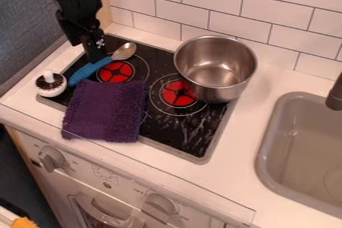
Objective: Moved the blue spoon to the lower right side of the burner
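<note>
In the camera view, the blue spoon [92, 69] lies slantwise at the back left of the stovetop [170, 139], its metal bowl toward the wall and its handle running down beside the left burner [115, 72] toward the white cupcake [51, 84]. The step in hand looks to be picking it up. The jaws should close squarely across the handle, near its middle if possible, since the bowl end could swing if pinched off balance. I would lift straight up first: the purple cloth [107, 112] sits right beside the handle and could snag or be dragged along. Then carry it high over the cloth, keep wide of the steel pot [217, 67] near the right burner [179, 94], and lower it gently to the lower right, letting go only once it lies flat. Which burner is meant, I cannot be sure.

The black gripper [98, 59] hangs right at the upper part of the handle, not yet touching it. How far open the jaws stand, I cannot tell.
</note>
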Robot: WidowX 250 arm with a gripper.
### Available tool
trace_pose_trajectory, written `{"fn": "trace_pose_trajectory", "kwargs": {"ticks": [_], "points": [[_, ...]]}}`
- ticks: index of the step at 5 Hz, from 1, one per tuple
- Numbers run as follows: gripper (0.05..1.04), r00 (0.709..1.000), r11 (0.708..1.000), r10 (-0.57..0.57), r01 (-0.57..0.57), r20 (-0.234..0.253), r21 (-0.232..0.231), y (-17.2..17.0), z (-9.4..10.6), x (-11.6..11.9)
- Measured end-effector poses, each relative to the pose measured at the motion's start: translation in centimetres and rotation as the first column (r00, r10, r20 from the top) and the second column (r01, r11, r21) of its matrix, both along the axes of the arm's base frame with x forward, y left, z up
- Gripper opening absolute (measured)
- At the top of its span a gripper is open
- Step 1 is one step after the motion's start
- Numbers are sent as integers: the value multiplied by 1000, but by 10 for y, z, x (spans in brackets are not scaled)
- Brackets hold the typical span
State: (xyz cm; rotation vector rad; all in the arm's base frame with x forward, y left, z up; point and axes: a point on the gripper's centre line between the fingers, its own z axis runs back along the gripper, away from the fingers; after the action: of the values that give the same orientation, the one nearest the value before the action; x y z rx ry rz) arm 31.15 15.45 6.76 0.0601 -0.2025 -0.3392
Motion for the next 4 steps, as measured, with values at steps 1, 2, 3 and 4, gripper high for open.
{"fn": "trace_pose_trajectory", "kwargs": {"ticks": [1, 2, 3, 4], "points": [[1001, 997, 998, 68, -68, -23, 13, 5, -15, -3], [1001, 993, 993, 113, -113, -33, 21, 10, -30, -2], [1001, 986, 989, 150, -150, -71, 7, 13, -45, -4], [951, 983, 987, 160, -159, -90, 17, 19, -51, 1]]}}
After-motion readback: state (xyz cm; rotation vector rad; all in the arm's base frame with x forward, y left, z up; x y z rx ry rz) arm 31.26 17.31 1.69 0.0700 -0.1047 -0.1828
